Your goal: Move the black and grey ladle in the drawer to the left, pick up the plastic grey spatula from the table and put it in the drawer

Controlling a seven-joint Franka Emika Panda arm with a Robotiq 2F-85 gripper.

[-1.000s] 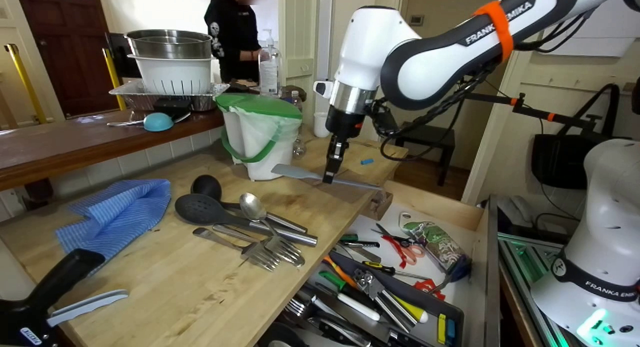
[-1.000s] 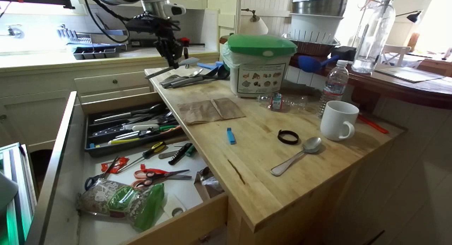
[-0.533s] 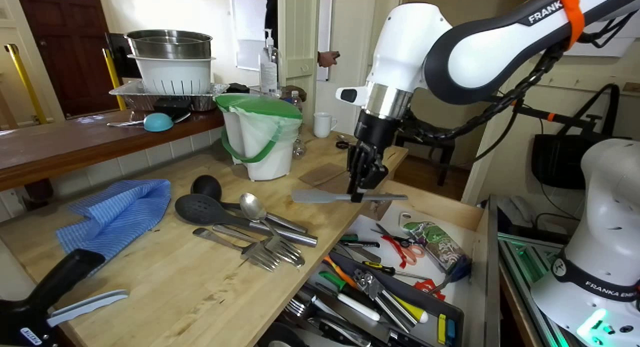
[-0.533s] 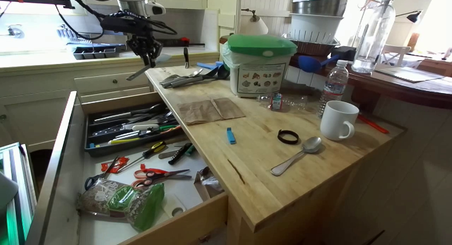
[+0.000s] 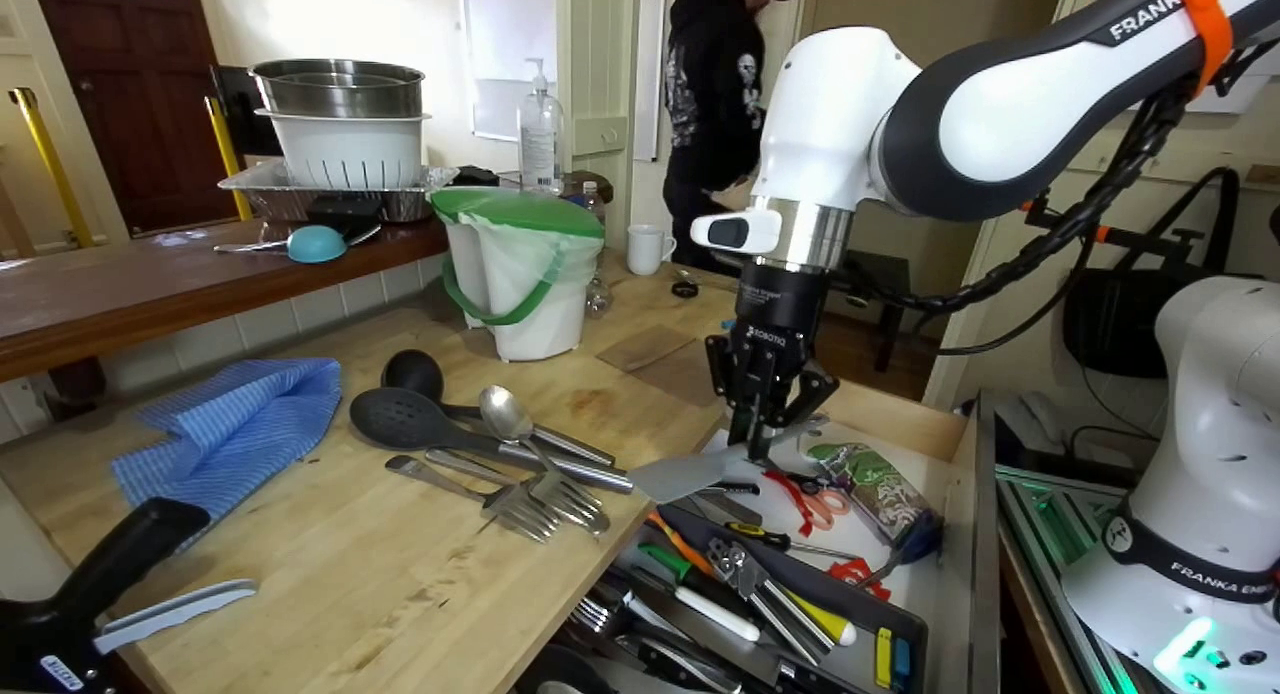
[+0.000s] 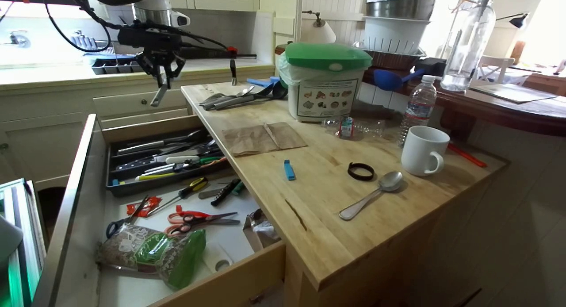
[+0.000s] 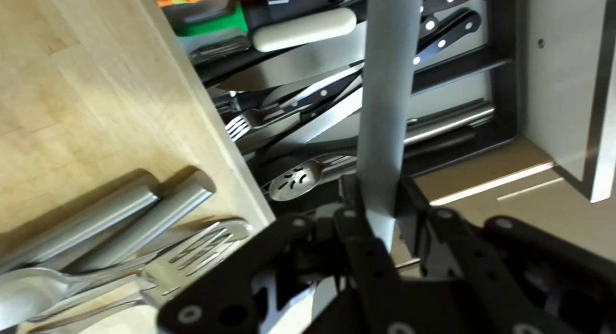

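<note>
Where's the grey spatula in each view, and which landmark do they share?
In an exterior view: grey spatula, right of and below centre.
In an exterior view: grey spatula, upper left.
Wrist view: grey spatula, right of centre, reaching the top edge.
Shared landmark: dark utensil tray.

In an exterior view I look slightly down along my worktop, with the blue cloth near and the white mug far. In an exterior view I look back from the mug's end, a spoon close, a tap distant, so the two face roughly toward each other. Both exterior views share the drawer and the green-lidded bin. In the wrist view I look steeply down past my gripper, close over the utensil tray, which both exterior views show.
</note>
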